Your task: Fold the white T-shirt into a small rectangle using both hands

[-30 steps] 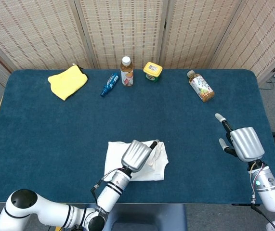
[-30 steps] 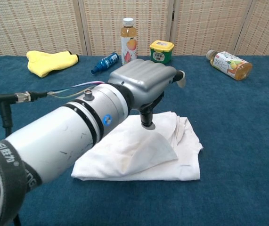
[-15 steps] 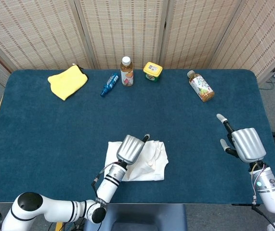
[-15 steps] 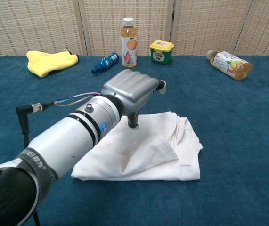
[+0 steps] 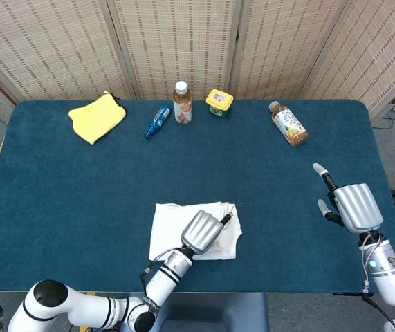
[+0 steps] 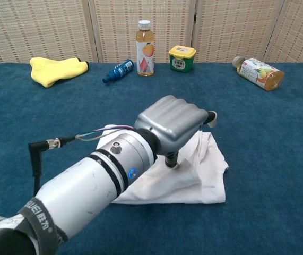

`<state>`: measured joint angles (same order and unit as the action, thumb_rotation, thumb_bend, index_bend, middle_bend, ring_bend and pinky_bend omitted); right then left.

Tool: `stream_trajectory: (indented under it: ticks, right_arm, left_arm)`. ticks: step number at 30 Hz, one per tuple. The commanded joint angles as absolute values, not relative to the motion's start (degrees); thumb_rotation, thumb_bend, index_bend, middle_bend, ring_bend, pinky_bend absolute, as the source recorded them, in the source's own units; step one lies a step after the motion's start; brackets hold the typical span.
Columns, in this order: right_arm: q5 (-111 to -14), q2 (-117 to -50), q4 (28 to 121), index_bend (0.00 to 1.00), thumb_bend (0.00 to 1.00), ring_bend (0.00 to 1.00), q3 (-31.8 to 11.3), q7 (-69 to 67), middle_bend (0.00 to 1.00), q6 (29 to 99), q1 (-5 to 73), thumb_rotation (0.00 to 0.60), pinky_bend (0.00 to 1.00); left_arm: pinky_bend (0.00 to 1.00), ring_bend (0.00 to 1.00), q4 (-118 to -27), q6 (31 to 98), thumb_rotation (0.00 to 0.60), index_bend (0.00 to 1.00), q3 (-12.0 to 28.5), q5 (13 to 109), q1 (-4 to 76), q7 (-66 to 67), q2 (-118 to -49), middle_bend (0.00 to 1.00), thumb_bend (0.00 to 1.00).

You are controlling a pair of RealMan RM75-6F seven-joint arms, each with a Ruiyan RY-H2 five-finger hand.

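Note:
The white T-shirt (image 5: 171, 223) (image 6: 210, 178) lies folded into a rough rectangle near the table's front edge, with its right side still rumpled. My left hand (image 5: 203, 231) (image 6: 173, 122) rests palm-down on the shirt's right half, its thumb (image 6: 170, 160) pressing into the cloth. The hand holds nothing, and it hides much of the shirt in the chest view. My right hand (image 5: 350, 205) hovers over bare table at the right. Its fingers are spread and empty, and it shows only in the head view.
Along the far edge are a yellow cloth (image 5: 97, 116) (image 6: 55, 69), a blue bottle lying down (image 5: 158, 121) (image 6: 118, 70), an upright juice bottle (image 5: 182, 102) (image 6: 145, 41), a yellow-lidded jar (image 5: 219, 102) (image 6: 182, 57) and a toppled bottle (image 5: 288, 124) (image 6: 258, 71).
My left hand shifted left, then came back right and toward the front edge, lower onto the shirt. The raised fold now lies flatter. The right hand barely moved.

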<state>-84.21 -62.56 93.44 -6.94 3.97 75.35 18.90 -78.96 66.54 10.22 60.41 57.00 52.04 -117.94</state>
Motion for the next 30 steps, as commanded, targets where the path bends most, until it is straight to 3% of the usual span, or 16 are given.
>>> stream_trajectory:
  ticks: [1,16,24,30]
  right_arm:
    - [-84.19,-62.7,93.36,0.06,0.41,0.96,-6.87,3.96,0.92,75.26,18.89,0.6,1.0]
    - [-83.92,-62.4,93.41,0.06,0.41,0.96,-7.19,3.72,0.92,76.23,18.22,0.6,1.0]
    - [-84.15,-61.63,93.48,0.06,0.41,0.95,-7.39,3.21,0.92,76.68,17.96,0.6,1.0]
    - [-84.14,-60.48,94.05,0.06,0.41,0.88,-7.3,3.23,0.86,76.49,17.76,0.6,1.0]
  left_arm:
    - [0.85,0.74,-81.26,66.36,0.6,0.24,9.43,61.46,56.53,52.39,-118.12,0.81,0.17]
    - [0.85,0.74,-85.57,65.86,0.6,0.21,7.58,64.45,54.24,52.33,-118.81,0.81,0.17]
    - [0.85,0.73,-94.88,70.36,0.6,0.21,10.67,65.55,49.49,47.28,-109.17,0.79,0.17]
    - [0.84,0.67,-99.24,74.17,0.6,0.2,11.58,64.8,44.17,43.05,-99.05,0.74,0.17]
